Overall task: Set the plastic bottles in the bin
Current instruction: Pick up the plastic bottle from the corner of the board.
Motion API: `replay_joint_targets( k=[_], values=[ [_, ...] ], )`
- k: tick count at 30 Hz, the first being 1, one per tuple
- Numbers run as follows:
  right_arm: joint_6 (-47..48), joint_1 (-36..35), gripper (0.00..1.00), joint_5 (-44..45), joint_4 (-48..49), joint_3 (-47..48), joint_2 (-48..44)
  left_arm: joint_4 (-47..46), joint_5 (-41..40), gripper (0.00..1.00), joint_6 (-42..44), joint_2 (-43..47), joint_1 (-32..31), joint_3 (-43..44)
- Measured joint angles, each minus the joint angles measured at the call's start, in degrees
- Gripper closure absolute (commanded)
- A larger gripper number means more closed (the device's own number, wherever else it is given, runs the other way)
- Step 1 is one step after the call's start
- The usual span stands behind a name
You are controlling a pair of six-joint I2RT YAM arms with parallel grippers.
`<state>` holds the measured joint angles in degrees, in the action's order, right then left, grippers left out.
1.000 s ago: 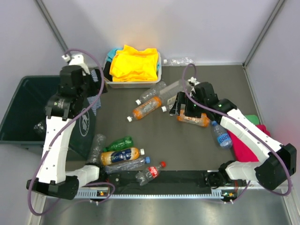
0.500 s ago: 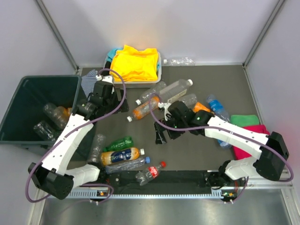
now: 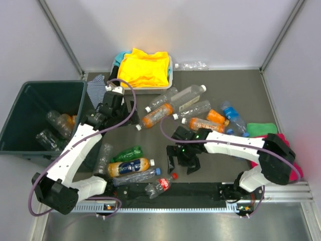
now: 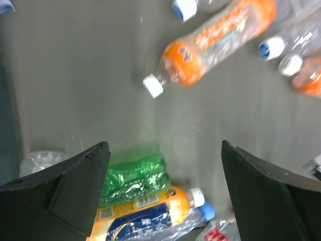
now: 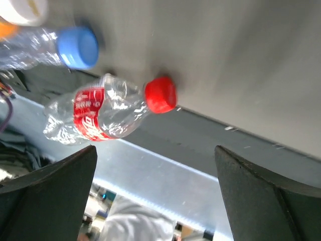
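Mid-task: we are seeing some plastic bottles in large deep dark green plastic bin, left; most lying on dark counter. Right jaws wide, empty, hovering over crushed clear red-capped bottle, near edge. Left jaws wide, empty, above crushed green bottle. Next move calling for descent, then squeeze.

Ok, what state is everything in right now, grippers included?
left gripper: jaws open, empty
right gripper: jaws open, empty
bin: upright, bottles inside
red-capped bottle: crushed, capped, lying down
green bottle: crushed, lying down
orange bottle: capped, lying down
white tray: full of yellow cloth
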<state>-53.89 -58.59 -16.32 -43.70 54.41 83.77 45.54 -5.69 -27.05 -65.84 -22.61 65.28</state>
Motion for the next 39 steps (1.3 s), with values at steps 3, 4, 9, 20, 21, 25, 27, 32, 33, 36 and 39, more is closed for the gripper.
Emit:
replay_joint_targets(
  k=[3,4,9,20,21,25,27,32,33,36,39],
  values=[
    [-4.98,-4.72,0.01,-1.25,1.95,0.0,3.48,-0.61,1.55,0.04,0.66,0.76,0.0,-3.21],
    [-6.45,-6.14,0.01,-1.64,2.82,0.0,4.68,-0.72,2.03,0.04,0.9,1.14,0.0,-4.24],
    [-12.28,-8.83,0.01,-4.24,9.11,-0.04,8.11,-0.85,3.8,0.04,1.9,2.4,0.0,-6.23],
    [-19.87,-10.08,0.09,-7.48,21.97,0.2,16.5,-0.39,4.57,0.03,4.39,4.46,0.0,-6.93],
    [-20.22,-9.99,0.12,-7.52,22.32,0.39,16.76,-0.24,4.52,0.03,4.55,4.5,0.0,-6.93],
    [-20.98,-10.14,0.47,-7.28,23.19,1.2,18.01,1.22,4.35,0.02,4.74,4.74,0.0,-6.93],
    [-20.96,-10.14,0.6,-6.82,23.02,1.4,18.36,1.95,4.35,0.01,4.72,5.05,0.0,-6.93],
    [-19.39,-9.49,0.84,-3.8,19.91,3.89,18.53,3.54,4.9,0.01,4.68,6.1,0.0,-6.69],
    [-18.62,-9.2,0.87,-2.71,18.62,4.72,18.51,3.89,5.31,0.01,4.68,6.14,0.0,-6.47],
    [-15.78,-7.74,0.87,0.66,14.32,7.28,17.66,4.74,7.34,0.01,4.68,6.29,0.0,-5.62],
    [-12.44,-5.09,0.88,4.31,10.67,8.9,14.14,5.14,11.04,0.01,4.7,6.38,0.0,-4.46]
  ],
)
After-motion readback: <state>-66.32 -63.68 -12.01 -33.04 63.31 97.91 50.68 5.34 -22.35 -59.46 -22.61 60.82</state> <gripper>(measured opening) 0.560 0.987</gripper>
